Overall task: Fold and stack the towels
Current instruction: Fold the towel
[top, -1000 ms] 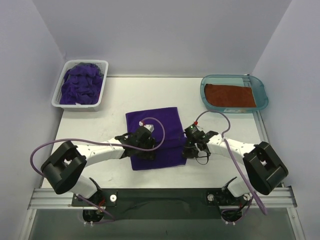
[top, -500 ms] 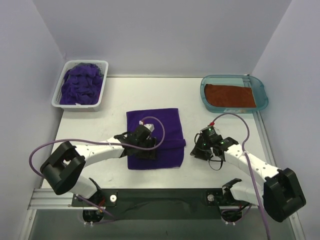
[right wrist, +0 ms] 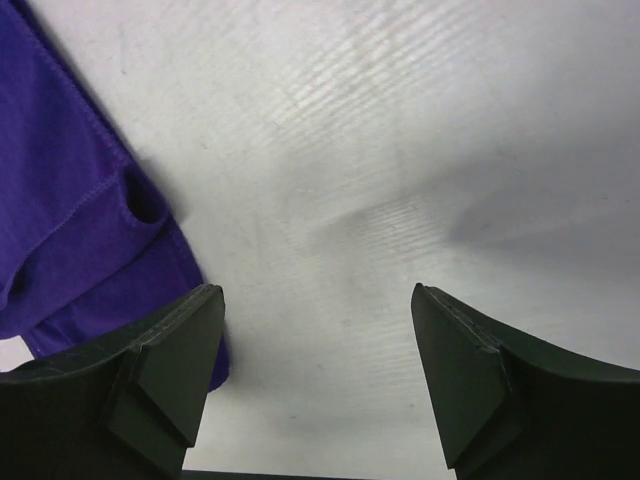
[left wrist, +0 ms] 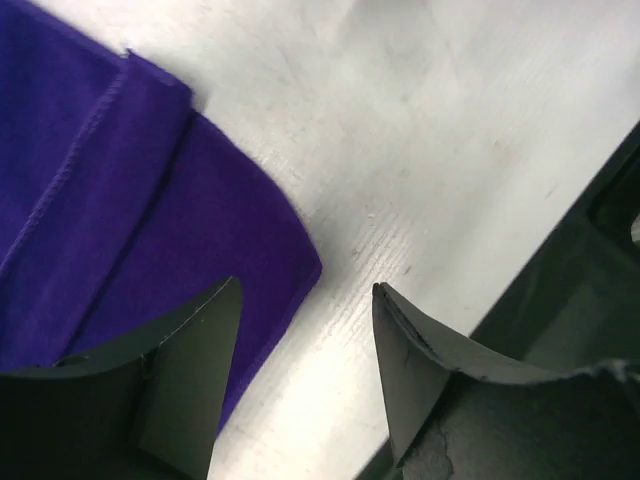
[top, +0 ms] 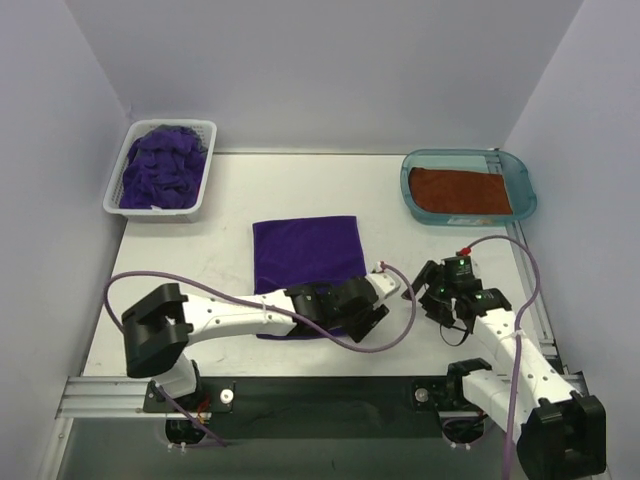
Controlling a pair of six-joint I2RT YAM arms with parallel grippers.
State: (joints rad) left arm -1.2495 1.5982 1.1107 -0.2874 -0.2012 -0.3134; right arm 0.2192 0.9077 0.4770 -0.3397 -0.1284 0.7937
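The folded purple towel (top: 305,258) is serving as the reference throughout. It is lying flat on the table (top: 220,200), with the white basket (top: 113,196) of crumpled purple towels (top: 158,170) standing well off its far left corner and the teal tray (top: 465,154) holding the rust-orange towel (top: 457,190) standing well off its far right corner. The left gripper (left wrist: 305,295) is hanging over the towel's near right corner, its arm reaching along the towel's near edge. Its jaws are standing apart and clamping nothing, one finger over the cloth and the other over bare table just right of the corner. The right gripper (right wrist: 315,295) is hovering off the towel's right edge, clear of it, with jaws spread wide and empty. The left arm is therefore sitting nearer to the towel. The towel is presenting as close to square, its sides running parallel with the table's edges, so no long axis is reading clearly. Its pile is looking deep purple and smooth, with a stitched hem, a doubled layer and a small looped fold showing along the right edge. Judgement: going by the narrower orange towel in the tray, a further fold may be outstanding, and the coming move is likely turning on a pinch at that near right corner
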